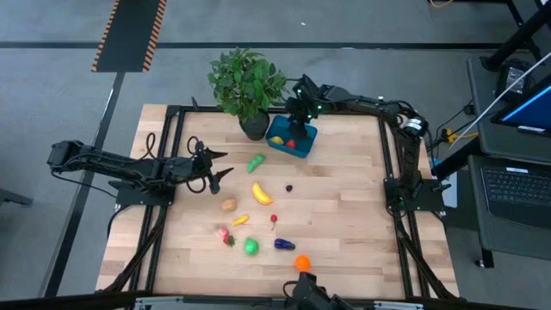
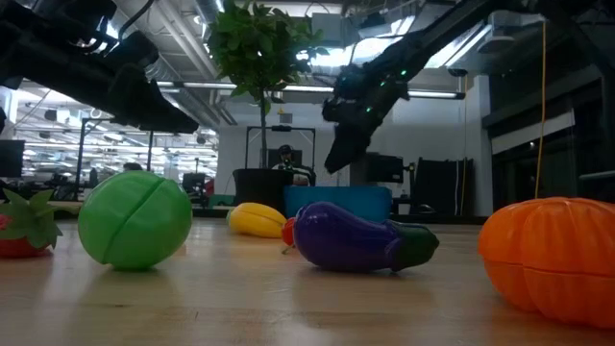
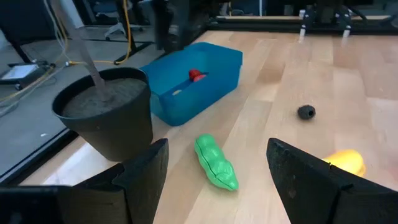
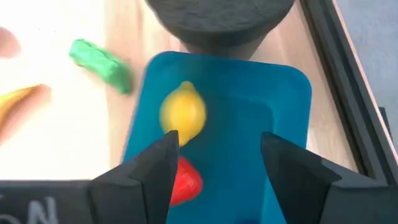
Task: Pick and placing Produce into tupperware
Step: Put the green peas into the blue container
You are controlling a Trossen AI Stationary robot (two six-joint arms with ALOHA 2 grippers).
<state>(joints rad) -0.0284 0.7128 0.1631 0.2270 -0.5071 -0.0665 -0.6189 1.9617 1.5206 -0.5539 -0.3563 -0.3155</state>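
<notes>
The right gripper (image 1: 299, 110), jaws spread and empty, hangs directly above the teal tupperware (image 1: 306, 136) near the table's (image 1: 344, 215) far edge, beside the plant pot (image 1: 254, 127). Only the right wrist view shows its contents clearly: a smooth yellow lemon (image 4: 182, 114) and a red piece (image 4: 185, 181). The left gripper (image 1: 215, 170), also open and empty, waits near the left edge; the knobbly green pod (image 3: 216, 162) lies ahead of it.

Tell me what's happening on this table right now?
A two-armed robot is sorting toy produce into a teal-blue plastic container. The right gripper hovers open above it; a yellow lemon and a red piece already lie inside. The left gripper, also open and empty, faces the green pea pod beside the dark plant pot. Several pieces remain on the wooden table.
</notes>
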